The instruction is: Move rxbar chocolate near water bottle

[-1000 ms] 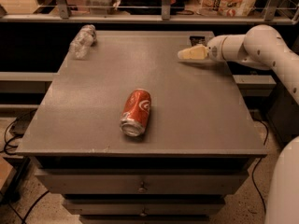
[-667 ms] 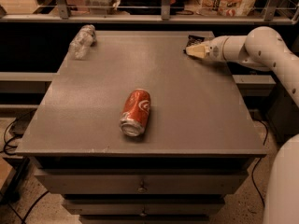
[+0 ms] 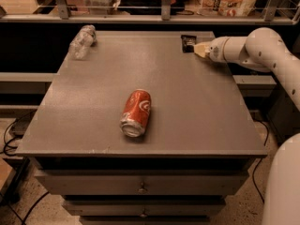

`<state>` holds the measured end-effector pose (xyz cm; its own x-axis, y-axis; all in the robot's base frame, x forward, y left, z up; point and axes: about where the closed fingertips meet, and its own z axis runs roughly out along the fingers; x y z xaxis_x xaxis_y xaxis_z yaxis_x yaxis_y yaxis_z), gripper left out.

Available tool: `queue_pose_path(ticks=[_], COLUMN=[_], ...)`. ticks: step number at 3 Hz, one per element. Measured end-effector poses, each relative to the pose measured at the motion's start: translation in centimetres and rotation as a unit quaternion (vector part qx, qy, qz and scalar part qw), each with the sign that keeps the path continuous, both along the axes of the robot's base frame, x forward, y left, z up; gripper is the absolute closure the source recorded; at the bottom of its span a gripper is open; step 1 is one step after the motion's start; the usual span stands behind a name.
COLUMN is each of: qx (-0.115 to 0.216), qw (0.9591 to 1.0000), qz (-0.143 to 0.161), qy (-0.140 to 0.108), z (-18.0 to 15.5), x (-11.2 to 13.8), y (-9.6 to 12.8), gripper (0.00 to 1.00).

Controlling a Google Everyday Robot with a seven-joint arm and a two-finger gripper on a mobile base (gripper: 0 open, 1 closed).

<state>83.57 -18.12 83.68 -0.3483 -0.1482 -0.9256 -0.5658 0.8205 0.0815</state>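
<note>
We see the rxbar chocolate (image 3: 188, 42) lying flat at the upper right of the table (image 3: 197, 111), close to its far edge. The pincer (image 3: 200, 49) sits just right of the bar, its tip at the bar's lower right corner; we cannot tell whether it is open or closed. The bar's long axis seems to run up-down in frame. The water bottle (image 3: 83, 41) lies upper left, well apart.

One camera looks steeply down over the table (image 3: 197, 121) from above its near edge; the gripper (image 3: 200, 48) lies far off, upper right.
</note>
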Motion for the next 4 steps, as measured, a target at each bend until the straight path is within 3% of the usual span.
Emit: queue_pose_path(ticks=[2,3,4], qx=[0.002,0.011,0.026], qw=[0.9978,0.993,0.9857], qz=[0.052,0.101,0.154], qy=[-0.04,-0.061,-0.063], z=[4.1,6.5,7.7], x=[-0.8,-1.5,-2.6], y=[4.0,7.8,12.5], gripper=[1.0,1.0,1.0])
